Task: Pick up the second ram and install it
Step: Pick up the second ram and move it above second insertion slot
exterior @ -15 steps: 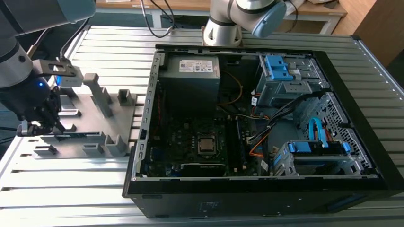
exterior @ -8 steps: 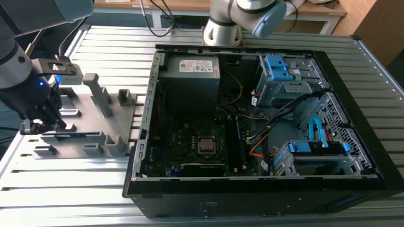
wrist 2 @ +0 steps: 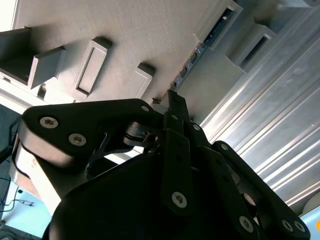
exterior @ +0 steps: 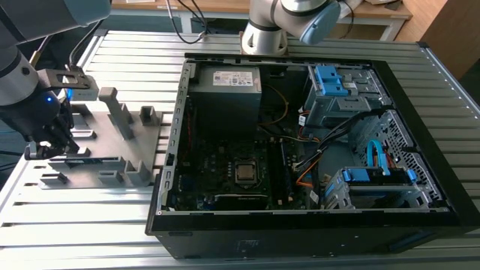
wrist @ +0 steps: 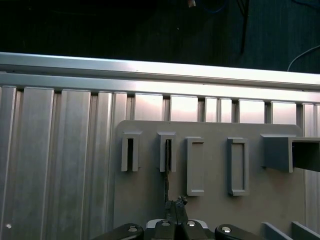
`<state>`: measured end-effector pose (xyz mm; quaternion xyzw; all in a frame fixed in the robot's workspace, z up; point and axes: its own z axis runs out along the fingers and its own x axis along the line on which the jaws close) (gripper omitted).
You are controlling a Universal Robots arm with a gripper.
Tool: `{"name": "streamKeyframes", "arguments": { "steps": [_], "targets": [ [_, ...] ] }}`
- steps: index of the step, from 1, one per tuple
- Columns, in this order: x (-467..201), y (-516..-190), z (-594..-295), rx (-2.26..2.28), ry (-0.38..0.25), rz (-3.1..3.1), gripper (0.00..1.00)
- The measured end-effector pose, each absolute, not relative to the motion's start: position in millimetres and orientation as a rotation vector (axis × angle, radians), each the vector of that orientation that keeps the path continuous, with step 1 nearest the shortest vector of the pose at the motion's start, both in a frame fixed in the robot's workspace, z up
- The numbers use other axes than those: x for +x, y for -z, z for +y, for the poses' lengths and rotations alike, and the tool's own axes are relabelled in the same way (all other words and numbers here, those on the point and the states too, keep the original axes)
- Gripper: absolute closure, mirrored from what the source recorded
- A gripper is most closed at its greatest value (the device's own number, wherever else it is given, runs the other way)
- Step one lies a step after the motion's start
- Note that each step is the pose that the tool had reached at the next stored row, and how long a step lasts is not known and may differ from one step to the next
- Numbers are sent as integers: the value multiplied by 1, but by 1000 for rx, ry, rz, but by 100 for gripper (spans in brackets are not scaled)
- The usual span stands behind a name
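The second ram (exterior: 86, 161) is a thin dark board standing on edge in a slot of the grey fixture (exterior: 112, 140), at the exterior view's left. My gripper (exterior: 46, 149) is down at the board's middle stretch. In the second wrist view the ram (wrist 2: 200, 50) runs from a slotted block to my gripper (wrist 2: 174, 100), whose black fingers are closed together over its middle stretch. In the first wrist view I see the ram (wrist: 167, 162) edge-on, running from its block down to my gripper (wrist: 175, 204) on the fixture (wrist: 145, 200).
An open computer case (exterior: 300, 225) lies to the exterior view's right of the fixture, with the motherboard's CPU socket (exterior: 246, 171), memory slots (exterior: 281, 169), a power supply (exterior: 225, 84), blue drive cages (exterior: 334, 84) and orange and blue cables. Another arm's base (exterior: 266, 31) stands behind. The table (exterior: 75, 225) is slatted aluminium.
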<state>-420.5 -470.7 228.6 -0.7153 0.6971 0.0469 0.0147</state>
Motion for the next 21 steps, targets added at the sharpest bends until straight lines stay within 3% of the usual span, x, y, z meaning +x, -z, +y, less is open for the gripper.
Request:
{"name": "streamKeyframes", "arguments": {
  "steps": [4,6,9,10,21],
  "targets": [
    [-420,-229,-471,-2226,-146,2170,89],
    [-420,-229,-471,-2226,-146,2170,77],
    [-420,-229,-471,-2226,-146,2170,71],
    [-420,-229,-471,-2226,-146,2170,65],
    [-420,-224,-471,-2227,-146,2170,65]
  ]
}}
